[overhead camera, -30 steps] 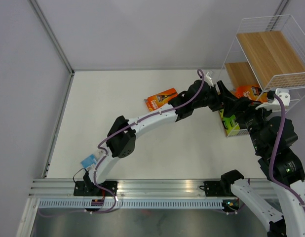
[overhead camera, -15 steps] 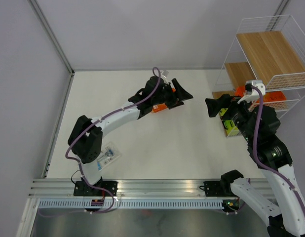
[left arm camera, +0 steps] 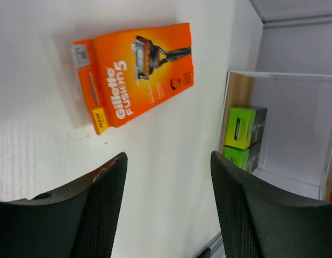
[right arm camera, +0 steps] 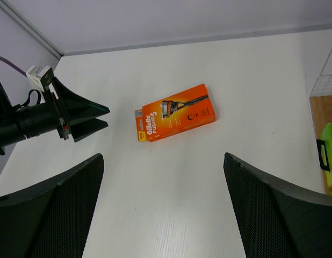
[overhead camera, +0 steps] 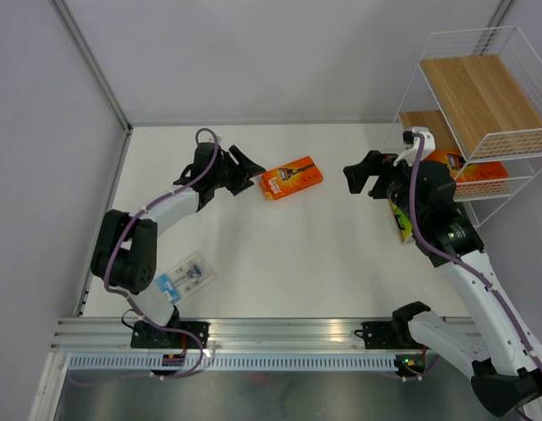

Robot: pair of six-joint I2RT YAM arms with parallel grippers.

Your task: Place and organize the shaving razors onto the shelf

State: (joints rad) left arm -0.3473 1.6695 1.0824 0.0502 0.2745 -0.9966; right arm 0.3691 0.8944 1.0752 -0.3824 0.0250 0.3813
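My left arm (overhead camera: 170, 207) & right arm (overhead camera: 478, 286): white links, black joints; purple cable along each; fingers (left arm camera: 99, 209) black w/ fine mesh texture.

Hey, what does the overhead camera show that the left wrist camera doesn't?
Only overhead: the clear razor pack at the near left of the table, and the right hand, open. Only the left wrist: two green pack ends, clearly separate, next to each other inside the shelf, plus readable print on the orange pack. Both: that orange pack lying flat on the table, and the shelf.
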